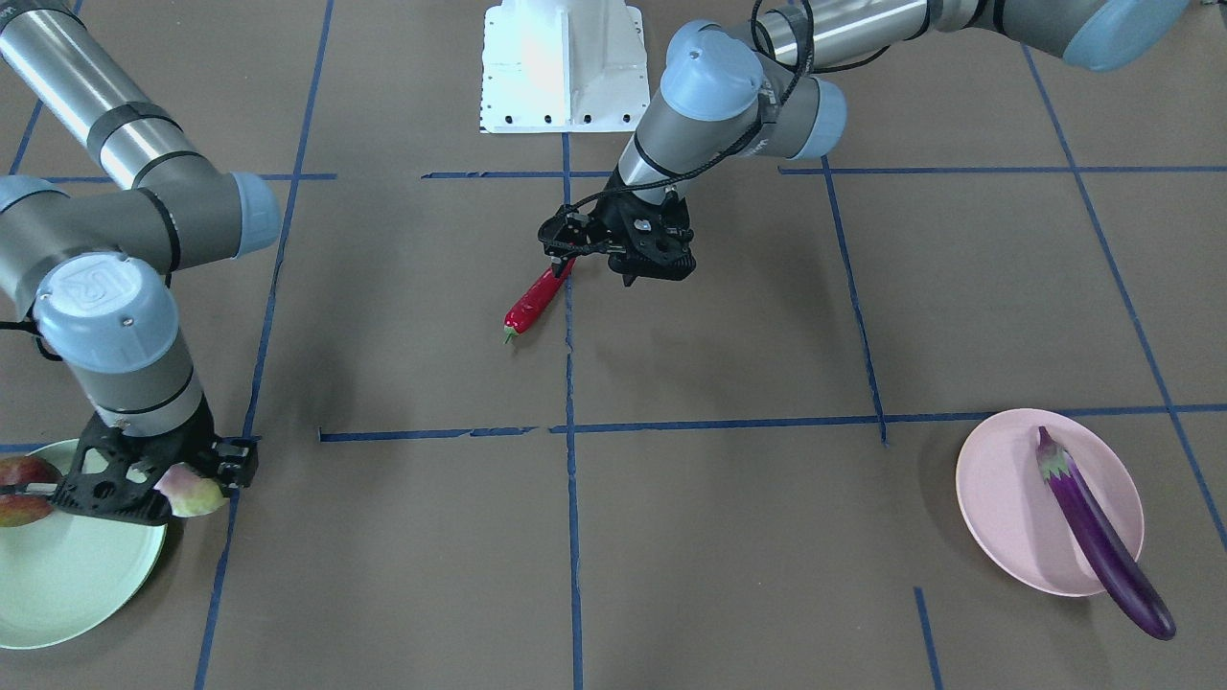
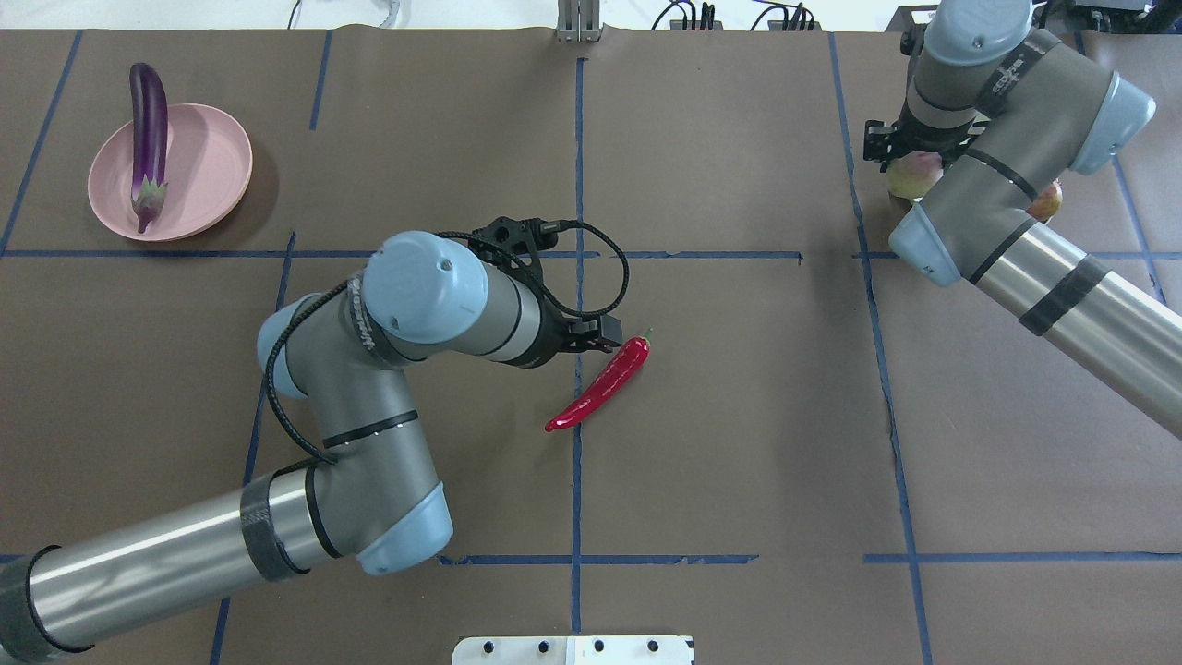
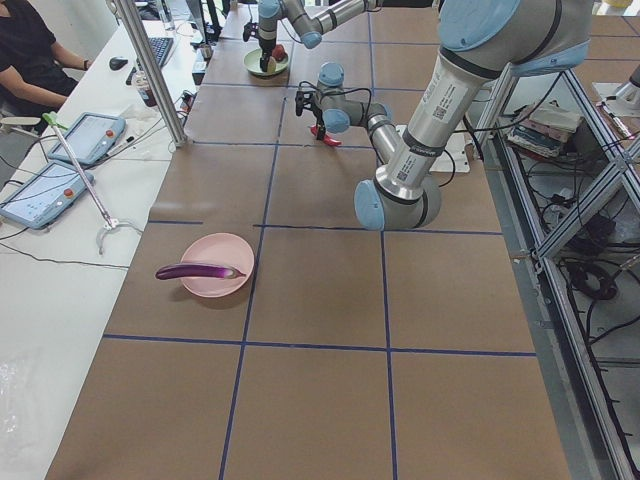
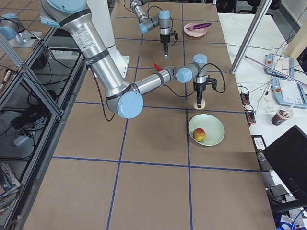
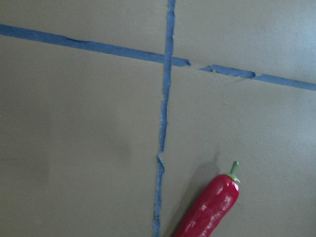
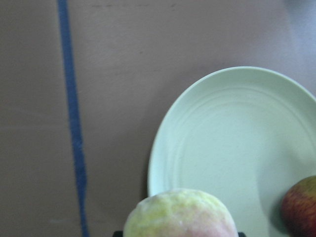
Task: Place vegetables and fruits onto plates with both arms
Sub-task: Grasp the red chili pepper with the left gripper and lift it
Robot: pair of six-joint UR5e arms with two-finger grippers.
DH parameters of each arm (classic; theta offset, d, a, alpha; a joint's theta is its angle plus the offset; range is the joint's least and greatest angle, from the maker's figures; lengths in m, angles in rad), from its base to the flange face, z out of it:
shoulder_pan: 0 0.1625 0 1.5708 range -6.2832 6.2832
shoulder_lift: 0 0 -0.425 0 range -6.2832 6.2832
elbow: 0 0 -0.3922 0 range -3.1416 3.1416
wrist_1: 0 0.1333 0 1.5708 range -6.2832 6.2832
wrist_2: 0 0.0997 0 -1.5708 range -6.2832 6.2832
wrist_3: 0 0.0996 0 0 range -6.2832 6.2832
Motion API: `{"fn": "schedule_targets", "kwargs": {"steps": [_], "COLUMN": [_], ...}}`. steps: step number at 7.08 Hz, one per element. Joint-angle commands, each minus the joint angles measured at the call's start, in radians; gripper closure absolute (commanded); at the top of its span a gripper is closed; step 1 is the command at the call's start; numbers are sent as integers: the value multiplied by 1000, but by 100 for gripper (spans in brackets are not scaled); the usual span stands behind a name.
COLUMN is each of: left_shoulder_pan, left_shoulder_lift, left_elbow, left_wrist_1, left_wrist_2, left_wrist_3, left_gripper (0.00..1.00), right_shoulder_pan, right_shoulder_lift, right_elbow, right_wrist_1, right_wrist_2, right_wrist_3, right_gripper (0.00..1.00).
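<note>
The red chili pepper (image 1: 535,299) lies on the table near the middle, also seen in the overhead view (image 2: 600,383) and low in the left wrist view (image 5: 210,207). My left gripper (image 1: 637,273) hovers beside its pointed end; its jaws are wide open and empty. The purple eggplant (image 1: 1098,537) lies across the pink plate (image 1: 1002,517). My right gripper (image 1: 182,498) is shut on the pale green fruit with a pink blush (image 1: 196,491), just outside the rim of the mint green plate (image 1: 67,575). The red-and-yellow fruit (image 1: 21,489) sits on that plate.
The white base block (image 1: 566,67) stands at the table's robot side. Blue tape lines cross the brown table. In the exterior left view a side table with tablets (image 3: 60,180) and a seated person border the table, with a metal pole (image 3: 150,70).
</note>
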Motion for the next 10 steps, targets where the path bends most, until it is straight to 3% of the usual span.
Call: {"fn": "schedule_targets", "kwargs": {"steps": [1, 2, 3, 4, 6, 9, 10], "left_shoulder_pan": [57, 57, 56, 56, 57, 60, 63], "left_shoulder_lift": [-61, -57, -60, -61, -63, -163, -164], "left_elbow": [78, 87, 102, 109, 118, 252, 256], "left_wrist_1": [1, 3, 7, 7, 3, -7, -7], "left_wrist_2": [118, 118, 120, 123, 121, 123, 121], "left_wrist_3": [197, 271, 347, 394, 482, 475, 473], "left_gripper": [0, 0, 0, 5, 6, 12, 28], "right_shoulder_pan": [74, 71, 72, 72, 84, 101, 101], "right_shoulder_lift": [1, 1, -2, -16, -16, -22, -22], "right_elbow": [-127, -165, -169, -167, -138, -55, -58], "right_wrist_1": [66, 91, 90, 101, 107, 93, 93], "right_wrist_2": [-4, -4, -4, -4, 6, 68, 69], "right_wrist_3": [-26, -26, -32, -88, -129, -126, -126], "right_gripper": [100, 99, 80, 1, 0, 0, 0]}}
